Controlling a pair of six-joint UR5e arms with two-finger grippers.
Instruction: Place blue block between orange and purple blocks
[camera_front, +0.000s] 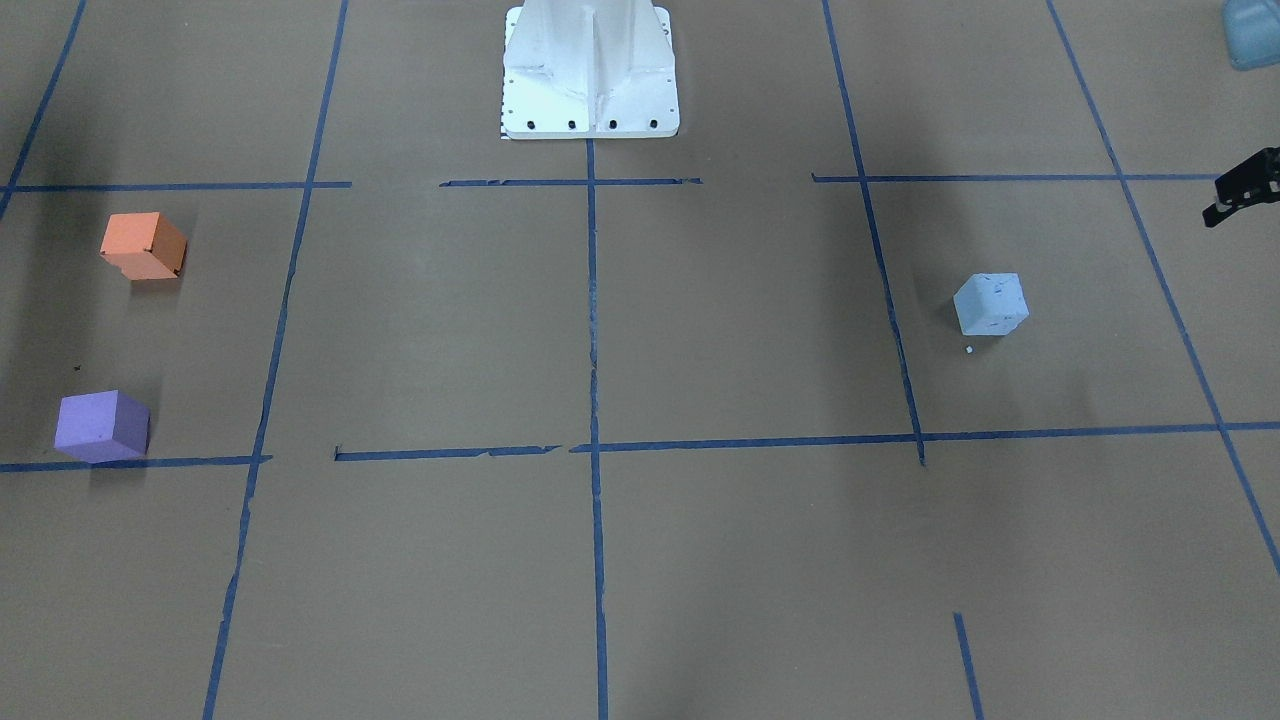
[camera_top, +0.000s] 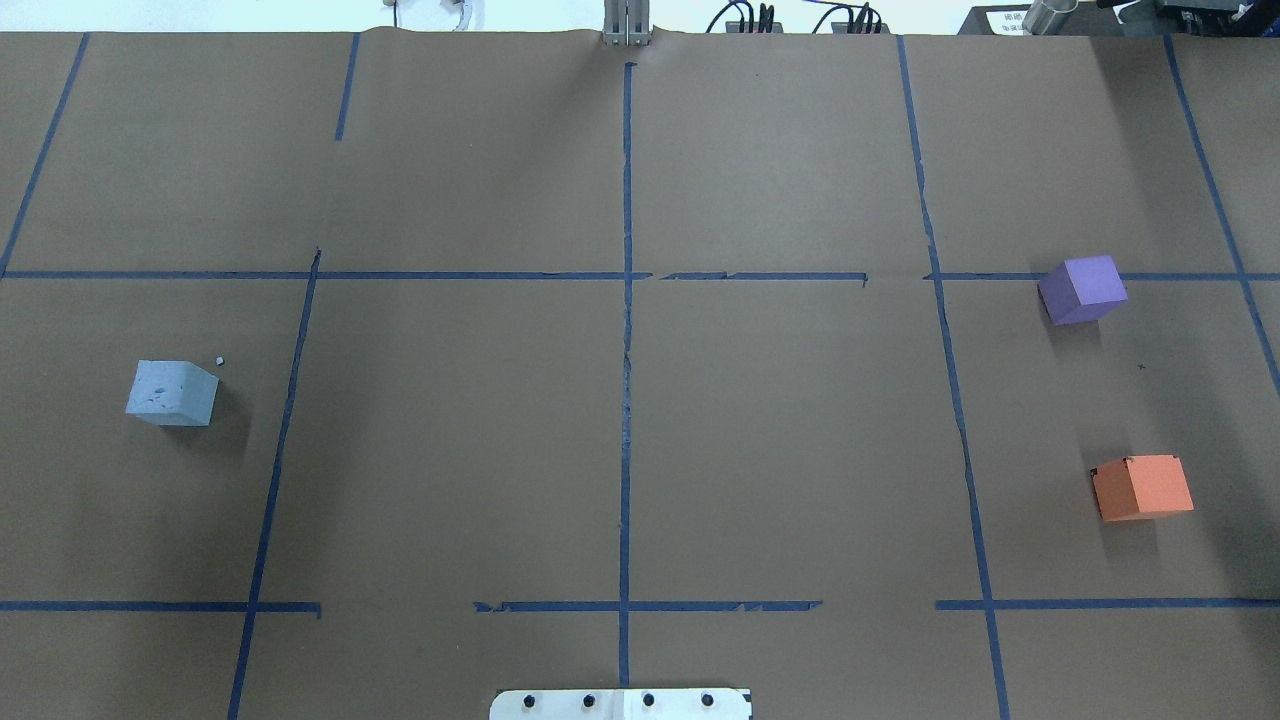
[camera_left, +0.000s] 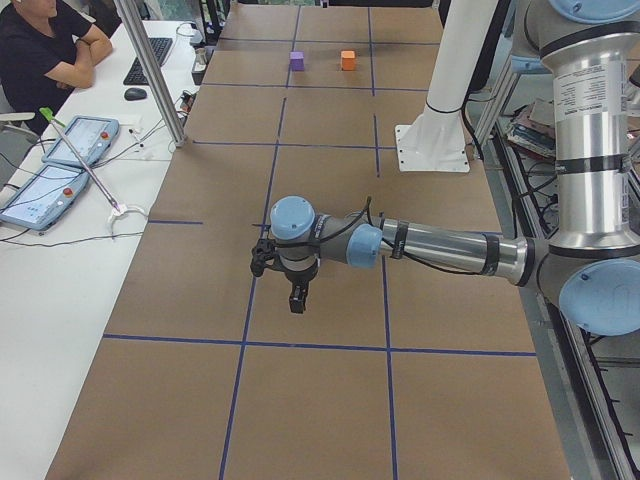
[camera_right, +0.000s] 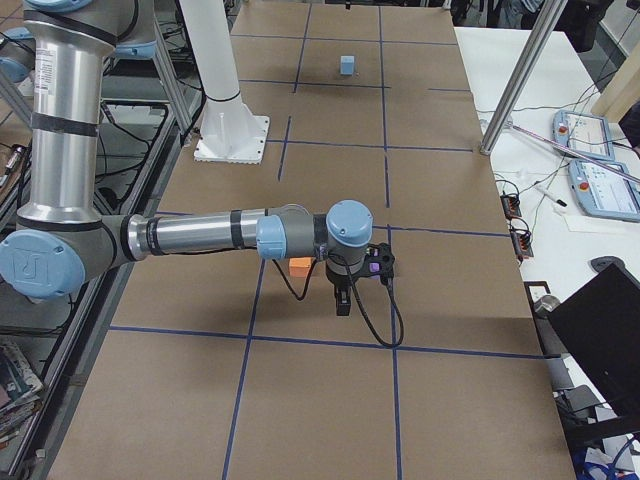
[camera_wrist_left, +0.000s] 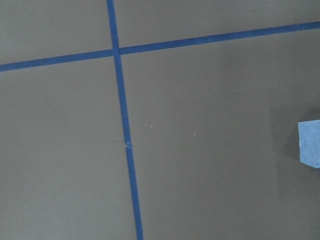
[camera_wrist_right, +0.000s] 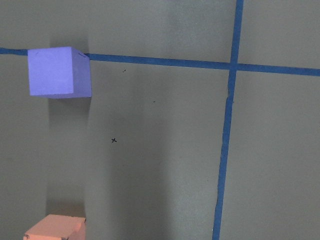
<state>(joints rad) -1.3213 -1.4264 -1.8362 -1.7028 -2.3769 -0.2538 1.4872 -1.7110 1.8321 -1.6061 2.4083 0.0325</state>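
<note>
Pale in tint, the blue block (camera_top: 172, 393) is shown alone in a cell on the robot's L side, w/ a white crumb (camera_top: 219, 360) just beside it. The orange block (camera_top: 1142, 487) and purple block (camera_top: 1083, 289) are set well apart from it on the R side, w/ a gap betw. them. The purple one lies farther from the robot, on a tape line. A white robot base (camera_front: 590, 70) is fixed at the centre edge. The tabletop (camera_top: 450, 450) is covered w/ brown paper ruled by blue tape (camera_top: 626, 400). A seated operator (camera_left: 45, 50) and tablets (camera_left: 82, 140) are seen at a side desk. The left gripper (camera_left: 297, 298) is poised well above the table, pointed down, arm stretched horiz. near the blue block. The right gripper (camera_right: 342, 298) is posed likewise by the orange/purple pair. Whether the fingers are released or clenched cannot be told for either.
</note>
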